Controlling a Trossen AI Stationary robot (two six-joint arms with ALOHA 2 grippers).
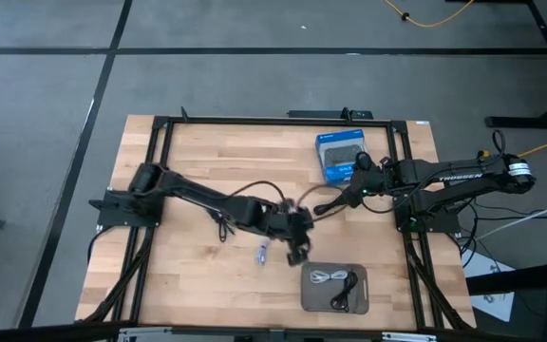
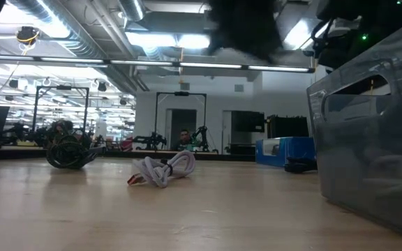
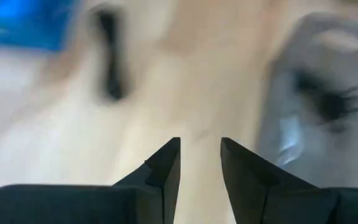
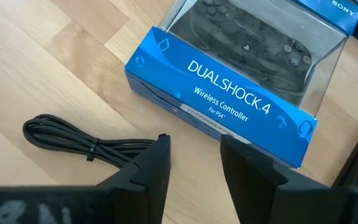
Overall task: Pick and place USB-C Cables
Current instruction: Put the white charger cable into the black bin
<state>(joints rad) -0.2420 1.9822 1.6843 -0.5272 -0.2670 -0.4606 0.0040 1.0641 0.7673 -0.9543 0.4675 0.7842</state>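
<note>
Two USB-C cables, one white [image 1: 323, 276] and one black [image 1: 348, 291], are already seen lying inside the grey tray [image 1: 308, 296] at the near edge of the desk [image 1: 198, 152], so the task is judged partly done. Three bundles are left outside it: a white cable [image 2: 163, 170] lying loose on the wood just beside the tray, a black cable [image 4: 82, 143] next to the blue DualShock 4 controller box [image 4: 229, 102], and a dark coiled bundle [image 2: 68, 150] farther off.

The left gripper [image 3: 201, 158] is held above the desk between the loose white cable and the tray, its fingers parted with nothing between them; a drop into the tray is judged to be just done. The right gripper [image 4: 194, 155] is poised over the end of the black cable beside the box, fingers released and empty. No grasp is shown yet.
</note>
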